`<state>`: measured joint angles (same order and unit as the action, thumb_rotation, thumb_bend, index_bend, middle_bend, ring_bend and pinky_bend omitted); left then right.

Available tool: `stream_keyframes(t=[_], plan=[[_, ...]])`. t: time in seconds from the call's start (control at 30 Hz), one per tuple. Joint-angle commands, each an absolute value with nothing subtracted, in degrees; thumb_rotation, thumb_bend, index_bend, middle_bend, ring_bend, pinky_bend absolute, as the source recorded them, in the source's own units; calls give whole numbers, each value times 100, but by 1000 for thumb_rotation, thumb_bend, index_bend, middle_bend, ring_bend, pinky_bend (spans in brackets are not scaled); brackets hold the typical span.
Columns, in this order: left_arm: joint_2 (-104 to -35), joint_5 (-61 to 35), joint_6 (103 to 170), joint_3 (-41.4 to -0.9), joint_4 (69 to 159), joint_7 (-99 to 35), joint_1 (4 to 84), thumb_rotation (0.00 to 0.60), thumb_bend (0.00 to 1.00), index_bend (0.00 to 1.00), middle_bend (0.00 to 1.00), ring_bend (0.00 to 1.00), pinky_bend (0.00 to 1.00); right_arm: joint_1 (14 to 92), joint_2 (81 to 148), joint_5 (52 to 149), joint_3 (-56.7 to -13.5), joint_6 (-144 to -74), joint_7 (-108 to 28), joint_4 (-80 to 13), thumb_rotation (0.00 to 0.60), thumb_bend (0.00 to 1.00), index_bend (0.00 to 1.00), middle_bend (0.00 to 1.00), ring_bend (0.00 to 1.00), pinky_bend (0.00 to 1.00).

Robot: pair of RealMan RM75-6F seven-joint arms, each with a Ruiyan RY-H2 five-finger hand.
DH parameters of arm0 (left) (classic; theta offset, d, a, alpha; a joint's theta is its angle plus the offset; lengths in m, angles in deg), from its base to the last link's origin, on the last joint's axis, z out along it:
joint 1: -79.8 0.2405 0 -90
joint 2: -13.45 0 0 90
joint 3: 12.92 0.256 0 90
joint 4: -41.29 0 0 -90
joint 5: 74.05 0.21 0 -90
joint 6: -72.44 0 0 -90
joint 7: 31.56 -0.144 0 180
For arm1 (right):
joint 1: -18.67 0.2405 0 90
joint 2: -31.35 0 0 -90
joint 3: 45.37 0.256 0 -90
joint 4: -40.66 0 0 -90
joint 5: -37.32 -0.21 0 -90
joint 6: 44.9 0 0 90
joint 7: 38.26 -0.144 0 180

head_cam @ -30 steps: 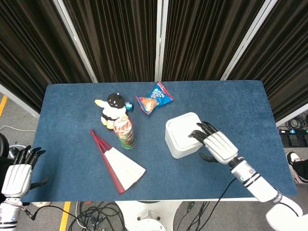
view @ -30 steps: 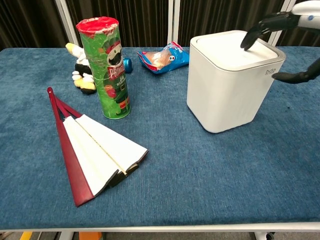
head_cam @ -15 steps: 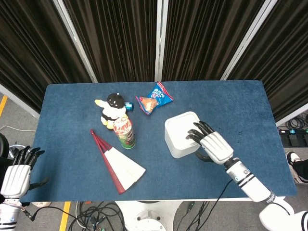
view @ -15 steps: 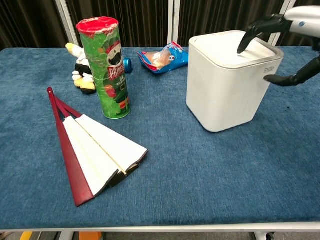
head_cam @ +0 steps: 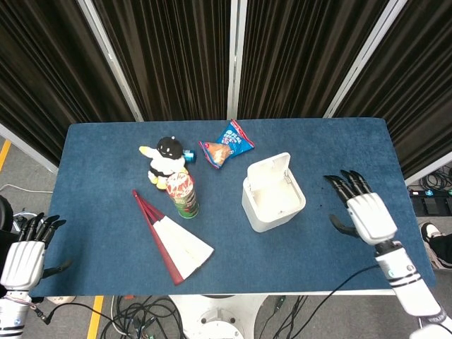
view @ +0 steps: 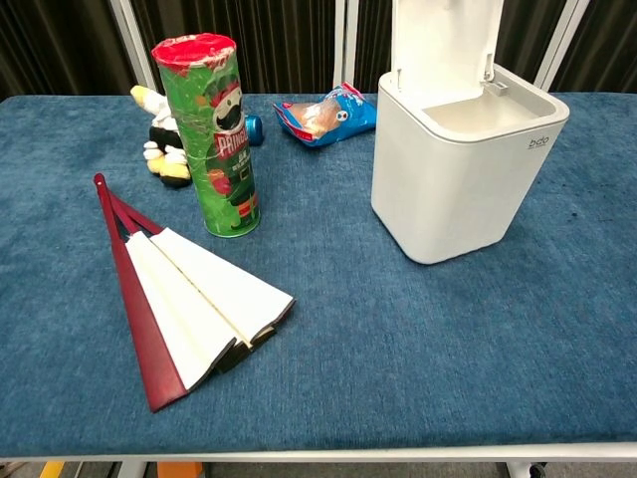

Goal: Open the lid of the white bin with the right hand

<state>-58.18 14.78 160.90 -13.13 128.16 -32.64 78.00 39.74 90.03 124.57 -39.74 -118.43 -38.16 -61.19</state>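
Observation:
The white bin (head_cam: 274, 205) (view: 460, 177) stands right of the table's middle. Its lid (head_cam: 270, 171) (view: 442, 48) is up, standing upright at the far side, and the inside of the bin shows. My right hand (head_cam: 363, 210) is off to the right of the bin, apart from it, with fingers spread and nothing in it; the chest view does not show it. At the table's near left corner, off the edge, my left hand (head_cam: 27, 252) hangs open and empty.
A green chip can (head_cam: 183, 193) (view: 215, 134) stands left of the bin. A folded red-and-white fan (head_cam: 173, 240) (view: 184, 299) lies in front of it. A plush toy (head_cam: 164, 159) and a snack bag (head_cam: 226, 145) lie at the back.
The bin's lid has sprung up from closed to upright. My right hand has left the lid and drawn away to the right. The left hand has not moved.

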Motion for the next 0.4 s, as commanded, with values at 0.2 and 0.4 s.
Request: stream_keyframes(t=[0.2, 0.4], plan=[[-5814, 1518, 16094, -1304, 12872, -3325, 7790, 600, 0, 189, 134, 24, 96, 2853, 9321, 12868, -4655, -13061, -4286, -5546, 600, 273, 75, 118, 0, 0], [-5825, 1529, 16089, -1323, 12912, -3367, 7766, 600, 0, 189, 134, 24, 96, 2500, 9360, 12991, -4767, -13464, -4495, -5416, 600, 273, 74, 118, 0, 0]])
